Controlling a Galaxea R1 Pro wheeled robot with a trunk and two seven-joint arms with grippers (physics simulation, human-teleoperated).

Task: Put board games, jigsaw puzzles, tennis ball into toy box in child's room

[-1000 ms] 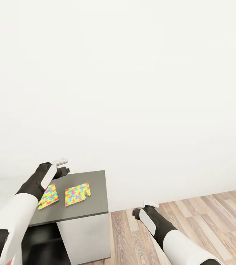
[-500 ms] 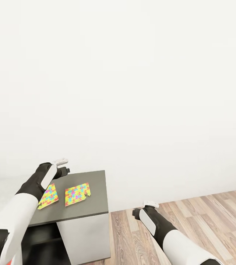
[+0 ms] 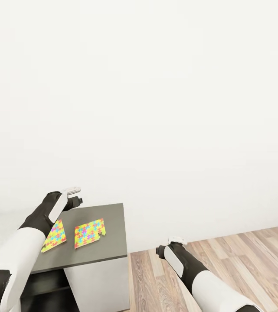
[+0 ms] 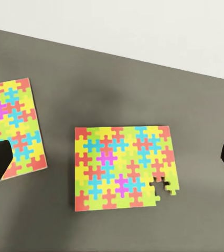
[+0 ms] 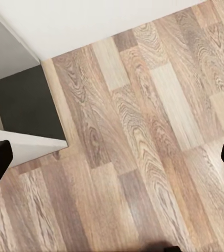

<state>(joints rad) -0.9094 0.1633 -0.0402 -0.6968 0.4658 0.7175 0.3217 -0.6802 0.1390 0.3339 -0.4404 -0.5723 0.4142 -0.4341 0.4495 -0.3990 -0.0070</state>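
Both jigsaw puzzles (image 3: 89, 232) (image 3: 54, 235) lay flat on the dark grey surface (image 3: 112, 225), so at least those two toys were not yet boxed. The left gripper (image 4: 112, 157) hovered over one with jaws open and empty; the right gripper (image 5: 112, 157) hung open above the wood floor (image 5: 143, 131). The left forearm partly covered the other puzzle.
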